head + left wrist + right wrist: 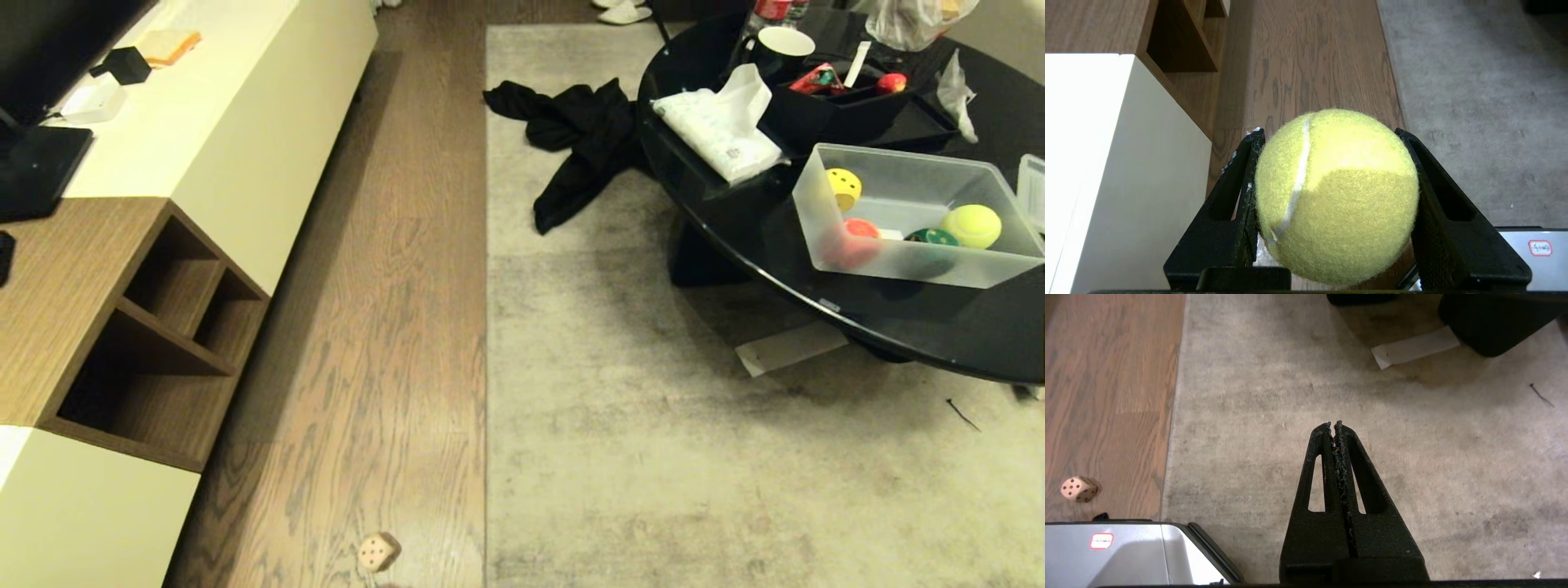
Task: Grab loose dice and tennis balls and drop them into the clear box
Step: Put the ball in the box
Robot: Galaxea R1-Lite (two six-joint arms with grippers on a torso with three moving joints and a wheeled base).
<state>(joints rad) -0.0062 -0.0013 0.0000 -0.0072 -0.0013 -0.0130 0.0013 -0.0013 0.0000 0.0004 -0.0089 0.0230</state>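
While the left pincer (1331, 204) is clamped on a tennis ball (1336, 196), its two black fingers (1237, 204) pressed against either side of the felt, that ball hangs above the wooden floor (1306, 61) beside the pale cabinet (1126, 163), not yet anywhere near the box. The right pincer (1336, 428) is pinched tight together with nothing in it, hovering over the grey rug (1412, 457). A little way off from it, on the wood just beyond the rug's edge, sits one tan die (1079, 488), loose and unclaimed; from the head view it lies at the very bottom of the scene. Farther out, across the rug on the round black desk (898, 327), stands the clear box (857, 245), lidless, already holding a second tennis ball (971, 225) along with yellow, red and green spotted pieces. So I would judge the job partly done: one ball is in, one is in hand and has to be carried over and dropped, and the die on the floor is left to fetch afterward. No other loose balls or dice show from where I stand.
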